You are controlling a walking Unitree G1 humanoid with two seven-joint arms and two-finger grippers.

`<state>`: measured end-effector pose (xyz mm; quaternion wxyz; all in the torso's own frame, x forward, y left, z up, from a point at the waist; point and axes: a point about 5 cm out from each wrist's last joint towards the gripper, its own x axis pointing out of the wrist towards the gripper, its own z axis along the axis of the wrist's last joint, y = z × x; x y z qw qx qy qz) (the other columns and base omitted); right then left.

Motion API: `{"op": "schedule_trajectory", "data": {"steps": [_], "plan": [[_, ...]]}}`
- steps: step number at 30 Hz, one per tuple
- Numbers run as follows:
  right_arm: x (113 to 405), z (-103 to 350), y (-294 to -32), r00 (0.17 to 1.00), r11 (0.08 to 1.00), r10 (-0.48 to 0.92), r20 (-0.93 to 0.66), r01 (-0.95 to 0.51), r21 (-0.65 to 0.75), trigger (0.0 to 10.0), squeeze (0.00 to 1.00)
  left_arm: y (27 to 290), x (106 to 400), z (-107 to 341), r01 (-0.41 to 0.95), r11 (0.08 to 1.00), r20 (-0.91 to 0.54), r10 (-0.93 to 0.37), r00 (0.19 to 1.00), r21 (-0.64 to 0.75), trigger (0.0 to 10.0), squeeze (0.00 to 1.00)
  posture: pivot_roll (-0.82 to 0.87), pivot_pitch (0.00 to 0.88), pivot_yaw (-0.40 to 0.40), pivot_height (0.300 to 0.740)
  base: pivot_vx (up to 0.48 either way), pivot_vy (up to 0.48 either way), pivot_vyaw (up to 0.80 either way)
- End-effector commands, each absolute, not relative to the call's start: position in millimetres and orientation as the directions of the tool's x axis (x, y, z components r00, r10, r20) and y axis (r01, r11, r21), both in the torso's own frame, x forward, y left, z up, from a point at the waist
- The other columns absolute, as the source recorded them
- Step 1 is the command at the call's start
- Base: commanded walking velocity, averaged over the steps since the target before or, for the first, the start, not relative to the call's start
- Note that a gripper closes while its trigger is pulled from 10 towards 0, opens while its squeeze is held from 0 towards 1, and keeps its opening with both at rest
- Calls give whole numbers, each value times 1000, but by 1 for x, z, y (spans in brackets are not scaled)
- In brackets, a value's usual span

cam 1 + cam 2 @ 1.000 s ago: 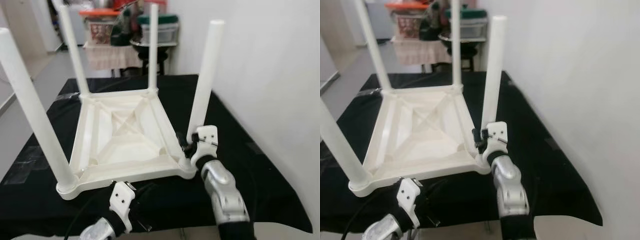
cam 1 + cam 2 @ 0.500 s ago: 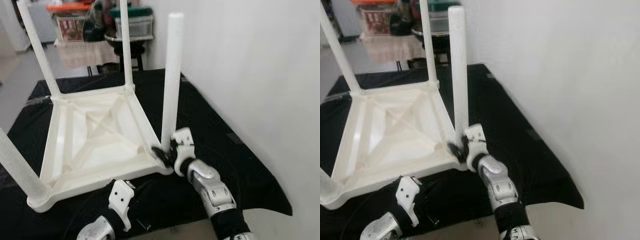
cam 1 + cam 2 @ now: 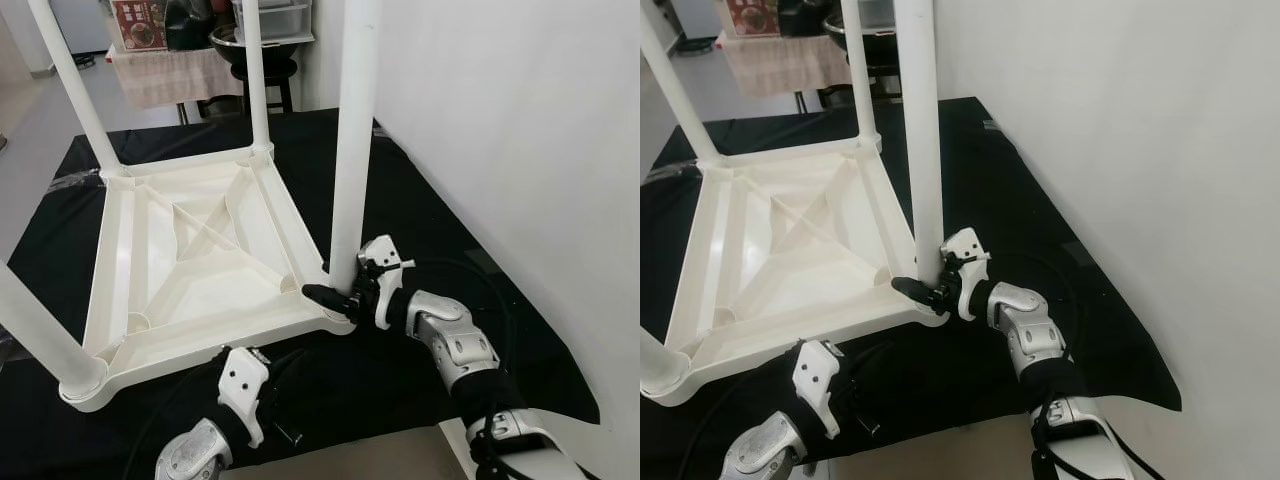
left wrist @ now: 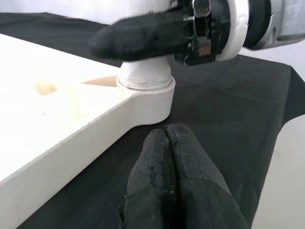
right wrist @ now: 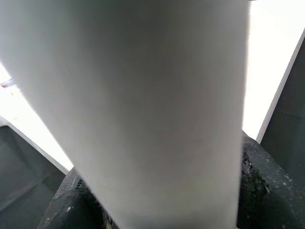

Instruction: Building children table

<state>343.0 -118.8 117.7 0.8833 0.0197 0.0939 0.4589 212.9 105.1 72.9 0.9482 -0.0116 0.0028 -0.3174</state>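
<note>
The white plastic table [image 3: 200, 260] lies upside down on a black cloth [image 3: 420, 210], with its legs pointing up. Take the near right leg [image 3: 352, 150] as the landmark: it stands in the table's corner socket [image 4: 145, 98], closest to the white wall [image 3: 520, 130]. The right gripper [image 3: 335, 295] is at the very foot of this leg, just above the socket, its two black fingers closed around the leg, one on each side. In the right wrist view the leg sits close up between the fingers [image 5: 257, 191]. The left gripper [image 4: 169, 157] is held above the cloth, in front of the same corner and a little apart from it, its fingers pressed together with nothing between them.

The step looks to be seating or tightening this leg in its socket. To do it well, the hold should stay low on the leg, where it is stiffest, and any push or twist should run straight along the leg, so it goes home square and not tilted. The table may slide on the cloth, so the left gripper would do well to brace the frame beside the socket
</note>
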Motion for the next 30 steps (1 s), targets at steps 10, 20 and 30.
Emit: {"op": "schedule_trajectory", "data": {"steps": [10, 20, 30], "plan": [[346, 130, -130, 457, 461, 887, -61, -875, 151, 0, 0, 109, 209, 76, 584, 812, 28, -583, 812, -13, 10000, 0, 75, 0, -5, 740, 0, 0, 0], [340, 97, -133, 720, 739, 667, -192, -672, 43, 0, 0, 110, 208, 74, 583, 812, 17, -582, 813, -28, 10000, 0, 64, 0, -11, 740, 0, 0, 0], [292, 56, -92, 930, 966, 256, -265, -259, 24, 0, 0, 113, 208, 73, 591, 805, 5, -592, 806, -50, 10000, 0, 38, 0, 12, 740, 0, 0, 0]]}}
